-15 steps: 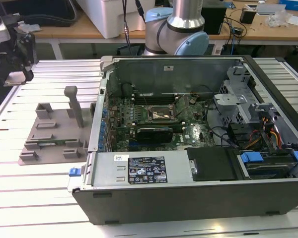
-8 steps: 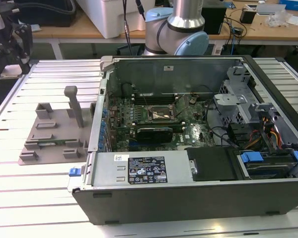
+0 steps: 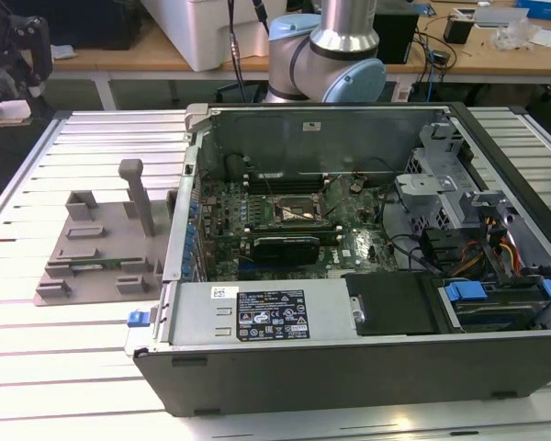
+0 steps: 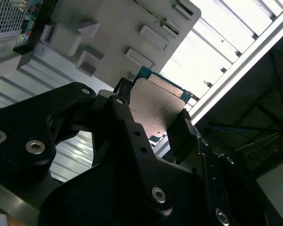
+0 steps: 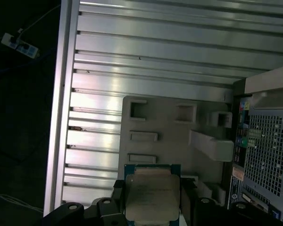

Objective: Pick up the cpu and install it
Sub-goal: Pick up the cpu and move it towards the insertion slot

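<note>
My gripper [image 4: 153, 112] is shut on the cpu [image 4: 154, 101], a flat square chip with a silver-grey top plate and a green edge. In both wrist views the black fingers [image 4: 125, 115] clamp two opposite sides of the cpu [image 5: 151, 195]. The gripper [image 5: 152, 200] hangs in the air over the grey plastic tray [image 5: 165, 127] and the slatted metal table [image 5: 155, 56]. The open motherboard socket [image 3: 298, 209] lies inside the computer case [image 3: 349, 331]. In the exterior view, the arm [image 3: 335, 55] stands behind the case.
The grey tray [image 3: 92, 248] lies on the slatted table [image 3: 55, 358], at the exterior view's left of the case. A tall post [image 3: 138, 193] rises from it. Inside the case are cables, a drive cage [image 3: 441, 184] and a power supply [image 3: 266, 312].
</note>
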Controlling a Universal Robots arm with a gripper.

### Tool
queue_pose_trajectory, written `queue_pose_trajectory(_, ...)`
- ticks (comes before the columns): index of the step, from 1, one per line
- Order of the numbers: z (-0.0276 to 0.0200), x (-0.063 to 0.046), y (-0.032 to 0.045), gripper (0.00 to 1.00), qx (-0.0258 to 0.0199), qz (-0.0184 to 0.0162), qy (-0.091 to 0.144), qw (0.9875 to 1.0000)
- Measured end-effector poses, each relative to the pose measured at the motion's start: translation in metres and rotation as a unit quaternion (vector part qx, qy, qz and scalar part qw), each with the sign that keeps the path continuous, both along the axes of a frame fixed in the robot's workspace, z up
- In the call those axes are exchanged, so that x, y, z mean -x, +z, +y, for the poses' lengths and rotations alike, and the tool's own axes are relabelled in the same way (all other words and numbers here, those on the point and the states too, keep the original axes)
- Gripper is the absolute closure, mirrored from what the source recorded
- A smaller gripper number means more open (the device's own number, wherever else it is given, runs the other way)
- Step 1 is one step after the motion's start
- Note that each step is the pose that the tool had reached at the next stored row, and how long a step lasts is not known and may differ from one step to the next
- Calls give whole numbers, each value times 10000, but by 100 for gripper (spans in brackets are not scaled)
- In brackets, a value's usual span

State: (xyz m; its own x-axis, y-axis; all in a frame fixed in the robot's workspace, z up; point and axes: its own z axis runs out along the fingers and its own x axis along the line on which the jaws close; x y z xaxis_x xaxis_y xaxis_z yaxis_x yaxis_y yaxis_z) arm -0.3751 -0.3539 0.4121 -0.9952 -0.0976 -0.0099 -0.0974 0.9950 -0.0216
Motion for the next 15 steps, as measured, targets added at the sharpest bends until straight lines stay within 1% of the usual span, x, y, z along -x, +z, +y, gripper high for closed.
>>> queue_pose_trajectory(2,0,0,34,45,0,0,0,10000)
queue_pose_trajectory(3,1,0,72,45,0,0,0,10000)
queue_pose_trajectory(8,1,-4,80,45,-4,1,0,10000)
queue_pose_trajectory(9,1,-37,80,45,-4,0,1,10000)
queue_pose_trajectory(12,1,-239,79,45,-4,0,0,10000)
queue_pose_trajectory(15,1,-384,79,45,-4,0,0,10000)
